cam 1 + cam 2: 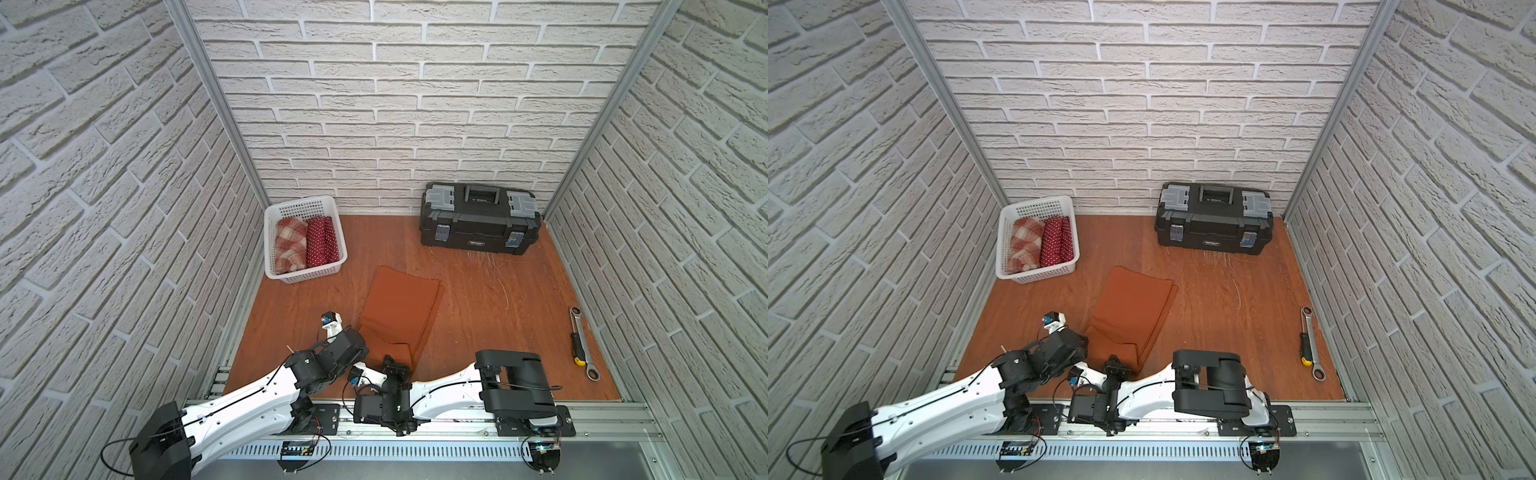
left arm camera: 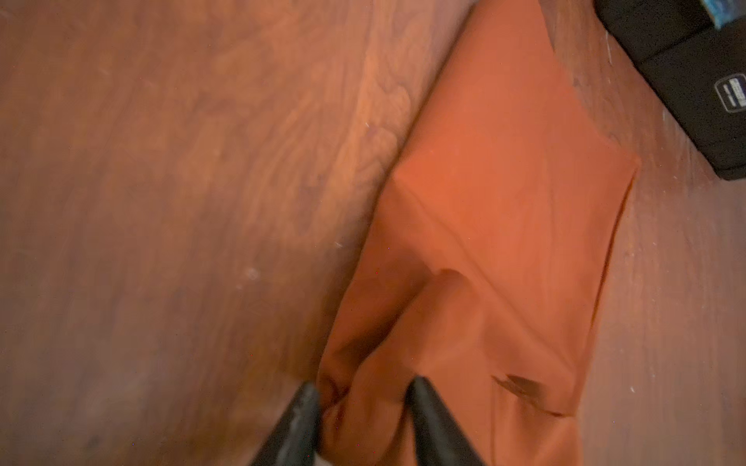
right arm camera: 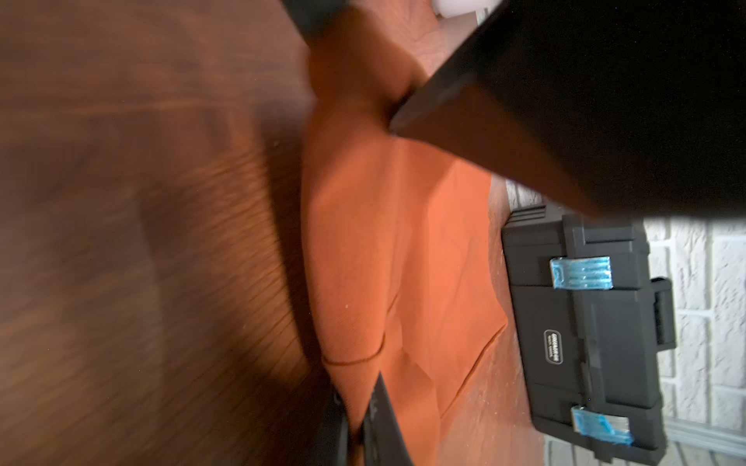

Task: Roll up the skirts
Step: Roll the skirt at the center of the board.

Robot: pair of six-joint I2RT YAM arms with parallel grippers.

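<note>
both top views: plaid skirt (image 1: 290,245) and dotted skirt (image 1: 321,243) rolled in basket (image 1: 309,276), orange skirt (image 1: 399,316) folded flat on table (image 1: 498,324). left wrist: left hand (image 2: 363,385) spread astride its edge. right wrist: right hand (image 3: 357,399) clamps it; toolbox label (image 3: 554,346) unreadable.

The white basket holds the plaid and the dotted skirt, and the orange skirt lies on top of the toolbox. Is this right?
No: the orange skirt lies on the table, not the toolbox, as both top views show. The basket holds the plaid skirt and the dotted skirt.
</note>
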